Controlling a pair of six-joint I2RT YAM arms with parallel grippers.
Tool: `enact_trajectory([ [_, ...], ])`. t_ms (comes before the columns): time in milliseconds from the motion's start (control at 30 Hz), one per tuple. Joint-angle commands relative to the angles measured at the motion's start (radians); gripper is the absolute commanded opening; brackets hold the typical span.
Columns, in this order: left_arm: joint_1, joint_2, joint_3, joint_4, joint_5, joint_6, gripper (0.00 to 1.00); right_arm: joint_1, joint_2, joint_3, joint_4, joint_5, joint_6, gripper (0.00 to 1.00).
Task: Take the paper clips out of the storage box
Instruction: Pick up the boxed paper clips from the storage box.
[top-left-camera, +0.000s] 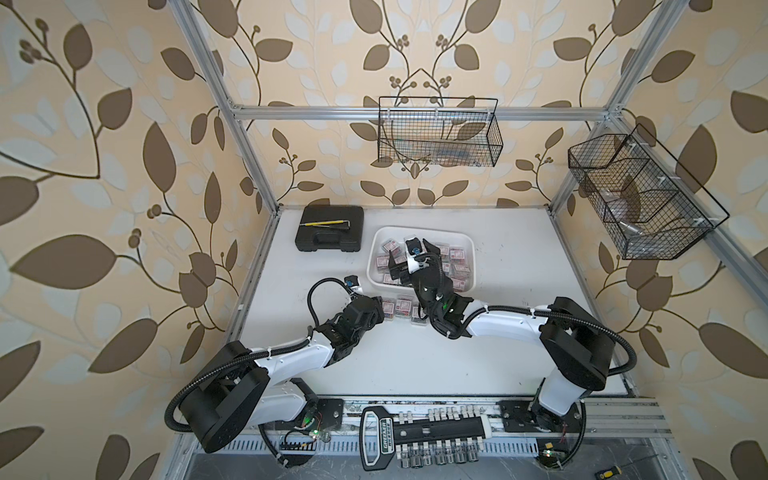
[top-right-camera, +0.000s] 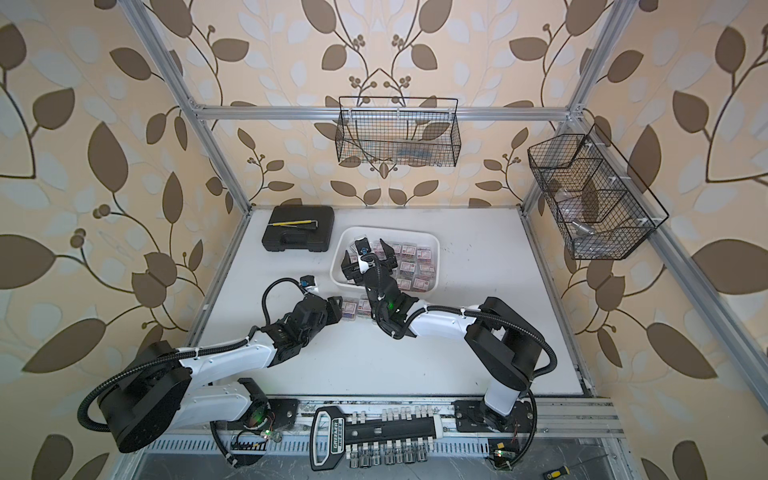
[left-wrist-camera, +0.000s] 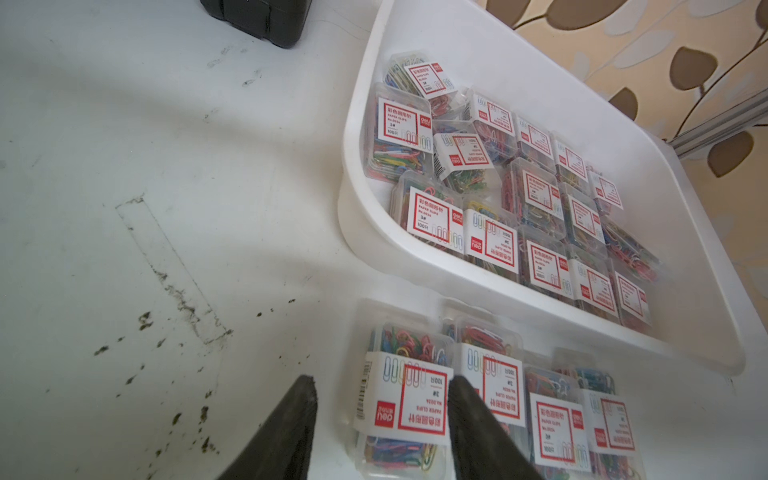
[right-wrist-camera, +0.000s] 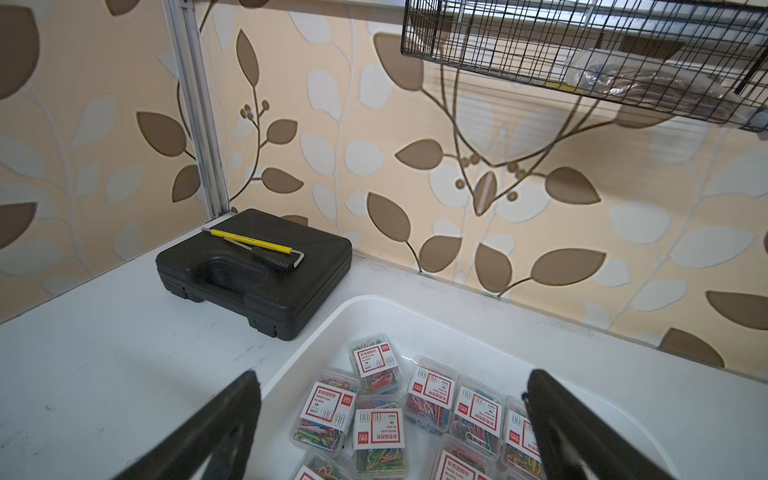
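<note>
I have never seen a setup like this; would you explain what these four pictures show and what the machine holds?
These are two robot arms on a white table. Both top views look down on the whole scene; the other two pictures come from a camera on each arm's wrist. Small clear boxes of paper clips lie in the white storage box, and a few more boxes lie on the table beside it. The left gripper stands open around one of those; the right gripper hangs open over the storage box. Neither holds anything. A black case with a yellow tool on it sits at the back.
</note>
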Motion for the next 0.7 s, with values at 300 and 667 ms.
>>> enact_trajectory([
  [300, -0.006, -0.05, 0.021, -0.047, -0.023, 0.054, 0.57, 0.006, -0.081, -0.068, -0.014, 0.123, 0.117, 1.0],
  [667, -0.001, -0.157, 0.157, -0.179, -0.112, 0.169, 0.67, -0.029, -0.413, -0.206, -0.388, 0.167, 0.502, 0.96],
])
